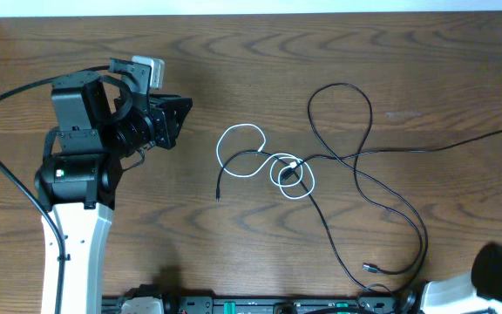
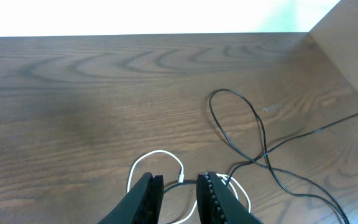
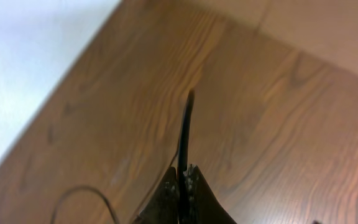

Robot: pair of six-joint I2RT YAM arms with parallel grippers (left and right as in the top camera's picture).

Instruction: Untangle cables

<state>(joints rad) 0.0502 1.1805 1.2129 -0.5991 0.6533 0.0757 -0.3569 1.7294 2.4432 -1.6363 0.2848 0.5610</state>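
Counter [image 1: 390, 52]: dark wood grain, carries all the cords.
White cable [image 1: 241, 128]: lies mid-counter; one open loop on its left side, a tighter coil on its right. Taken as the landmark below.
White cable, left wrist view [image 2: 157, 152]: its loop shows just beyond the fingertips.
Black cables [image 1: 339, 85]: a tall loop stands right of the white cable. Its strands cross just right of the white coil and pass through it, so the two colours are tangled there.
Black run, lower: trails away from the white cable toward the near right, passing below a small plug [image 1: 369, 268] and curving back up.
Black run, far right: one strand leaves the crossing and goes off the right edge of the counter.
Loose black tip [image 1: 219, 197]: lies just below the white cable's left loop.
Left end effector [image 1: 181, 118]: left of the white cable, apart from it, pointing toward it. In the wrist view [image 2: 180, 183] the fingers are slightly parted with nothing between them.
Right end effector [image 3: 182, 174]: fingers pressed together, pinching the held black cable [image 3: 185, 130], which rises straight out from between the tips. View is blurred; cannot tell which strand it is. Well right of the white cable.
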